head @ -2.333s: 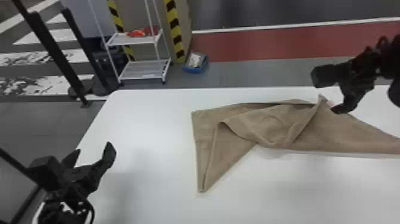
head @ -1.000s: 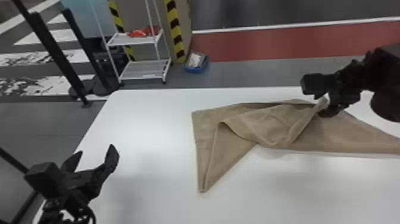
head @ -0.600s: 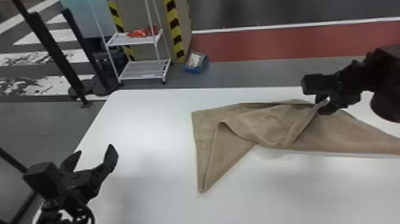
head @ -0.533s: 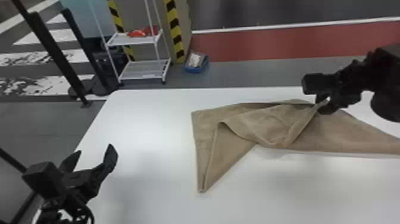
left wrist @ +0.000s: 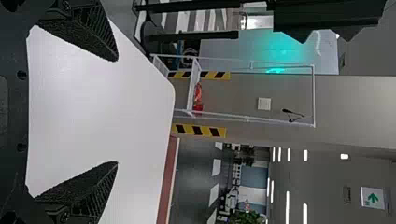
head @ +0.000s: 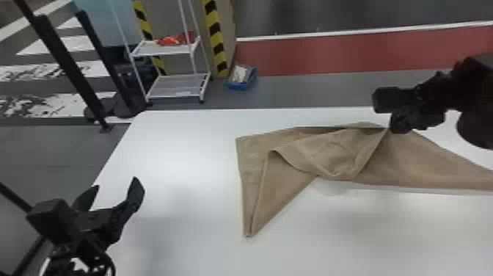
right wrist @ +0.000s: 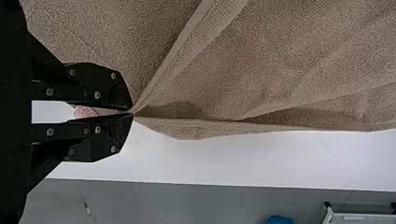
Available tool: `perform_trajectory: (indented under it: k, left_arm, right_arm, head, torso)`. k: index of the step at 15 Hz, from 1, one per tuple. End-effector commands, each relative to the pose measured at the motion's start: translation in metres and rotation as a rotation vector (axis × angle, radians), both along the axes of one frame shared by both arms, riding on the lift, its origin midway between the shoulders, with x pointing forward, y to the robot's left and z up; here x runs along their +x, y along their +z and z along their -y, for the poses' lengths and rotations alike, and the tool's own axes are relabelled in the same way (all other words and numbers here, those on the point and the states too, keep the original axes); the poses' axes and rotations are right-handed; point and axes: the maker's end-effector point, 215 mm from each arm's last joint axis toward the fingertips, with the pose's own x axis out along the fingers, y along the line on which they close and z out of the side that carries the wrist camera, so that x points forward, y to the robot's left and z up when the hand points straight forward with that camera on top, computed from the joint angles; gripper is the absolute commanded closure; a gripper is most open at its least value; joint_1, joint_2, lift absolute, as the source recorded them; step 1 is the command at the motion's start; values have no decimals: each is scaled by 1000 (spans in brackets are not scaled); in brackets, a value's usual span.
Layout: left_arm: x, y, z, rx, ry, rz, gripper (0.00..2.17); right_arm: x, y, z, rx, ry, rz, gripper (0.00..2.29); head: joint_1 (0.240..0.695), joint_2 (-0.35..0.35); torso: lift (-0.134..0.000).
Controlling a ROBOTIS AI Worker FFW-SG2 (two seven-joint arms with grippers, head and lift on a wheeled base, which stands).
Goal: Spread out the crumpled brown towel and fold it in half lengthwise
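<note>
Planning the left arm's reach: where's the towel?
In the head view, the towel lies on the right side of the white table, pinched by the right end effector.

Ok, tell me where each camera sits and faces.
Head: on the head, facing forward and down at the brown towel on the white table; left gripper and right gripper show.
Left wrist: on that arm, facing across the table to the white rack; its open fingers show.
Right wrist: on that arm, facing along the towel; its fingers show, shut on it.
Shared: the rack in head and left wrist views, the towel in head and right wrist views.
</note>
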Motion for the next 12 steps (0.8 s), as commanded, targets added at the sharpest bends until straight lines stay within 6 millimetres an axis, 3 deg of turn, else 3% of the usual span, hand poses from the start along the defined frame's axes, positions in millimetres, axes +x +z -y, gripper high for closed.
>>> perform_trajectory:
  k: [1,3,7,9,12]
  left_arm:
    - [2,0,-1,-1,0,2,90]
    - [5,1,-3,-3,4,5,90]
    - [7,-2,-12,-5,15,-5,87]
    - [12,-4,-13,-8,16,-7,87]
    - [19,-8,-10,-13,13,-13,87]
  right_arm:
    - [6,10,8,29,-27,28,1204]
    - [11,29,17,96,-66,79,1204]
    - [-22,69,38,198,-119,130,1204]
    - [-24,94,59,224,-176,170,1204]
    - [-7,174,119,366,-324,343,1204]
  head:
    - [695,184]
    - [695,176]
    - [695,165]
    - [695,161]
    - [695,140]
  torso:
    - [-125]
    - [-125]
    - [-125]
    - [-125]
    - [-125]
